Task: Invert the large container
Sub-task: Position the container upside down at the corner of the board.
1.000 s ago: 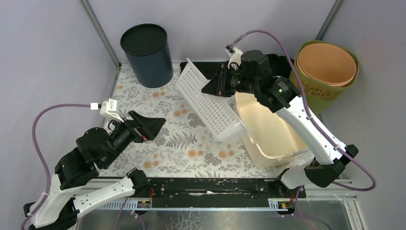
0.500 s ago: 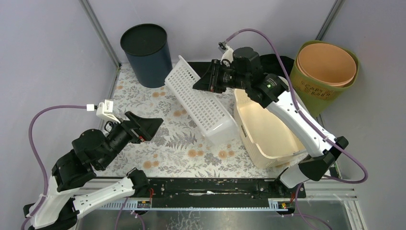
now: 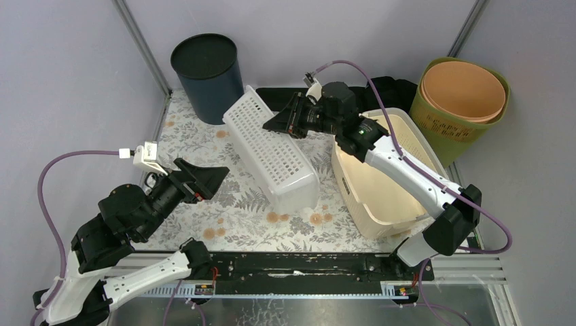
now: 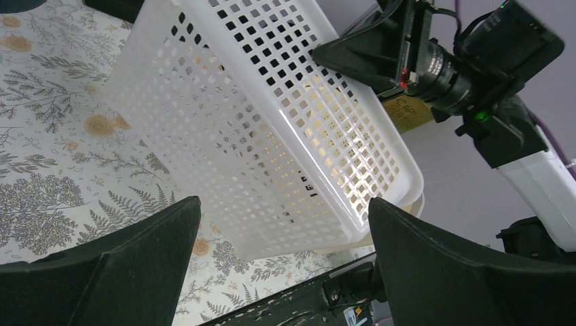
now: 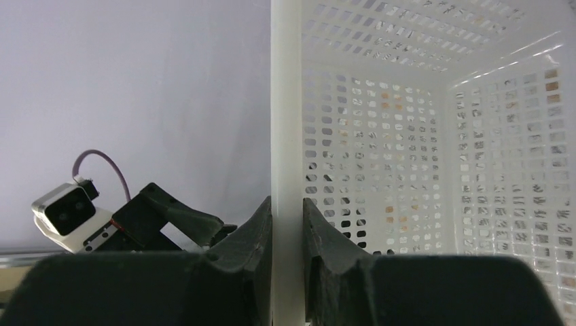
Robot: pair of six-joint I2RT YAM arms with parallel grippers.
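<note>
Large white basket (image 3: 272,153) tipped on its side over the floral table (image 3: 231,217), one end toward the back, the other near the front; resting on the cloth or just clear of it, cannot tell. Outer perforated wall turned up and to the left, open mouth turned toward the right arm

Pinched near the middle of its long rim by the right gripper (image 3: 282,122), jaws closed on the thin rim wall. From the right wrist, a white rim strip standing upright between the two dark fingers (image 5: 251,231), pressed from both sides, with the gridded interior spreading to the right of it and only its own holed walls showing inside

Left gripper (image 3: 207,178) to the left of the basket, pointed at its outer wall, jaws spread wide, near but not touching. From the left wrist, the basket's perforated wall framed in the gap between the two black fingers, farther off than their tips

Cream tub (image 3: 384,183) upright just right of the basket's front end, only its pale floor showing inside. Olive-green bin (image 3: 435,125) at the back right, an orange-tan bucket (image 3: 465,92) nested in it. Dark blue bin (image 3: 207,75) at the back left, flat dark top; lid or base, cannot tell
</note>
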